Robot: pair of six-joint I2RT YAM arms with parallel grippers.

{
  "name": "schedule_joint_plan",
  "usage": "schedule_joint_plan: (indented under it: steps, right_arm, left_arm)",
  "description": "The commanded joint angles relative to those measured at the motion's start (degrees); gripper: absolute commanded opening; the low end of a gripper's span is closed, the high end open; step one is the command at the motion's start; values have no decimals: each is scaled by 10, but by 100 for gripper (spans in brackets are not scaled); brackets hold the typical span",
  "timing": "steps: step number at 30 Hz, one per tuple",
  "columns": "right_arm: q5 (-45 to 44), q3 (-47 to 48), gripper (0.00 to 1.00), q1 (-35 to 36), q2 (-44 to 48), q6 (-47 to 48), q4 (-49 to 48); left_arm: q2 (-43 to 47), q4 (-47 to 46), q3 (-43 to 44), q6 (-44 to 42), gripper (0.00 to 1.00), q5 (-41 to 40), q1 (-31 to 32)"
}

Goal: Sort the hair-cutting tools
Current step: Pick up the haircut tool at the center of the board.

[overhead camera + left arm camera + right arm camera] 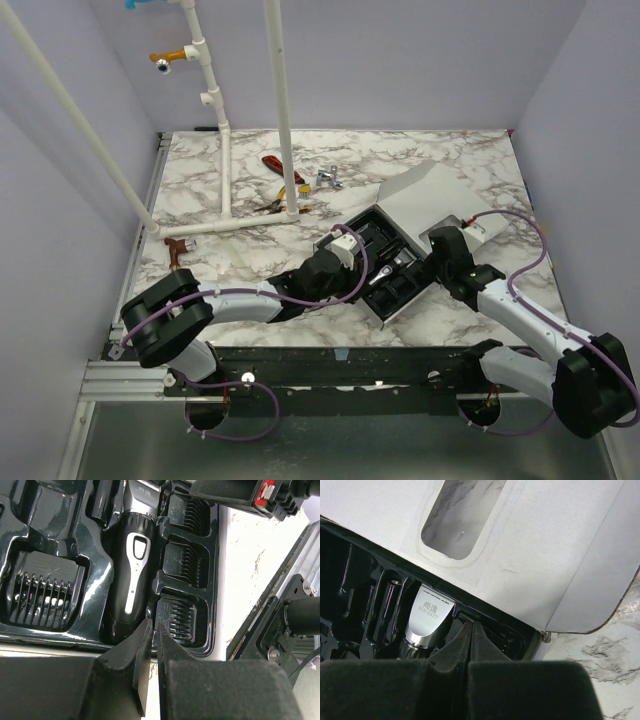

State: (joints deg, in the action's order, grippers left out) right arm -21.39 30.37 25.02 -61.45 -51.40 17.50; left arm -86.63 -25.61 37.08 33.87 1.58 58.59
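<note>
A black moulded tray point(398, 290) lies in a white box at the table's middle. In the left wrist view the slim black clipper point(128, 570) lies in its centre slot. A wide black guard point(42, 592) sits in the left compartment, and three small guards point(181, 562) fill the compartments on the right. My left gripper point(153, 626) is shut and empty, with its tips at the tray's near rim point(95, 645) between the clipper's butt and the nearest small guard point(177, 619). My right gripper point(471, 626) is shut and empty, just right of the clipper's silver head point(426, 620).
The box's white lid point(432, 195) stands open behind the tray, and its clear window point(460, 520) shows in the right wrist view. Red- and yellow-handled tools point(280, 172), a small silver piece point(328, 178) and a white pipe frame point(226, 150) are at the back. A reddish-brown T-piece point(178, 250) lies at the left.
</note>
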Motion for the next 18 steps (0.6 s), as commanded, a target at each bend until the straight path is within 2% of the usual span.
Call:
schedule_joint_plan:
  steps: [1, 7, 12, 18]
  right_arm:
    - [40, 1, 1, 3, -23, -8, 69]
    - [9, 60, 4, 3, 19, 3, 94]
    - [-5, 139, 7, 3, 14, 27, 128]
    - [19, 109, 3, 3, 0, 23, 104]
  left_arm:
    - [-13, -10, 5, -1, 11, 18, -1]
    - [17, -9, -5, -6, 11, -2, -1]
    - [40, -1, -6, -7, 11, -10, -1]
    - [56, -3, -16, 0, 12, -11, -1]
